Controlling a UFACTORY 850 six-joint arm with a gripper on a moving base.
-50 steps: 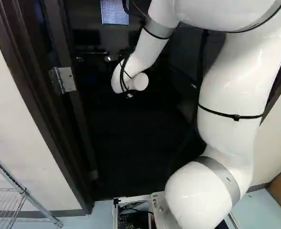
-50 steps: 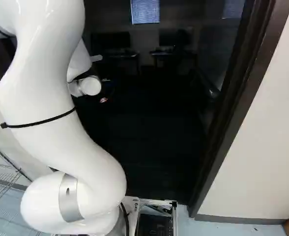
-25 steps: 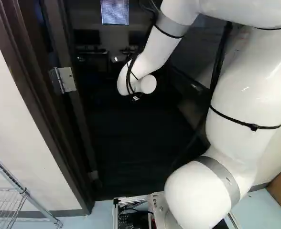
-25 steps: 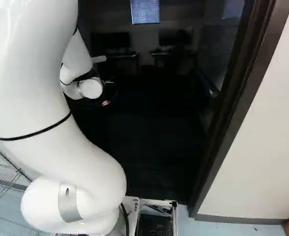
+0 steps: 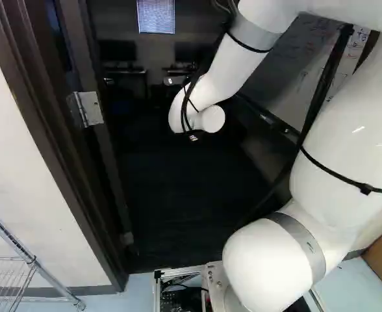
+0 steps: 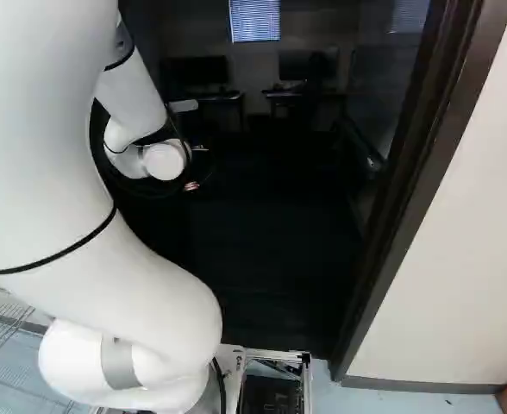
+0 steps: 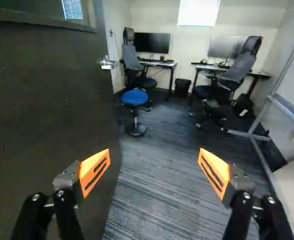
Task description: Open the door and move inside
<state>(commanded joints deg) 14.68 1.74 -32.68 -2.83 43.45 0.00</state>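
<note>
Hand wide, door edge beside it, open carpet running ahead, and a bin beyond, between the counters.

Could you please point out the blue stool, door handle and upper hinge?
Blue stool [image 7: 134,97]: wrist view, on its seat.
Door handle [image 7: 107,63]: wrist view, on its lever.
Upper hinge [image 5: 91,108]: left base view, on its plate.

monitors on desks | bin between desks | stool before chair
</note>
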